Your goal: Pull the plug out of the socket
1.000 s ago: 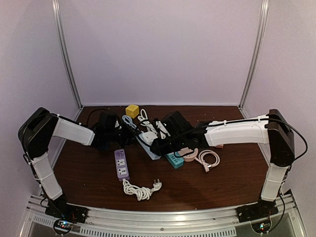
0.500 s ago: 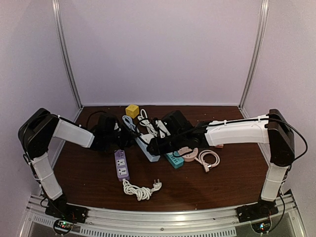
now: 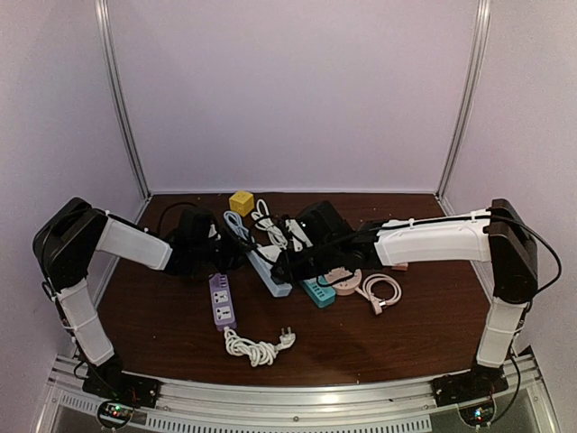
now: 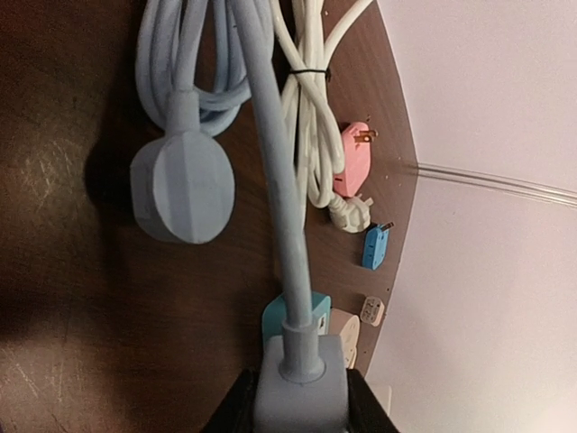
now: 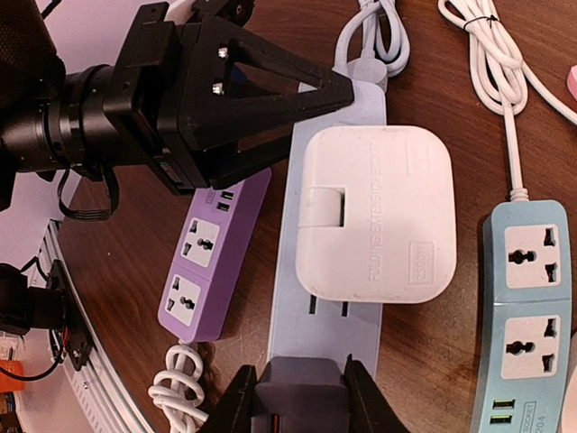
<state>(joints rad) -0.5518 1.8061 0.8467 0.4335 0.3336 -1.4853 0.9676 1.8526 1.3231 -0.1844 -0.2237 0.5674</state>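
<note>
1. Between the fingers of my left gripper, I am clamping the cabled end of the pale blue power strip.
2. My right gripper is pinching a dark plug in the strip, its fingers set narrow.
3. The white plug is sitting in the strip just ahead of the right fingers, between the 2 grippers.

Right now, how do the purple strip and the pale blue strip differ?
The pale blue strip carries a plugged-in white adapter; the purple strip has empty sockets. The pale blue strip is clamped at its cabled end by the left gripper, while the right gripper holds a dark plug in it; the purple strip lies free on the table. Both are power strips, lying side by side.
</note>
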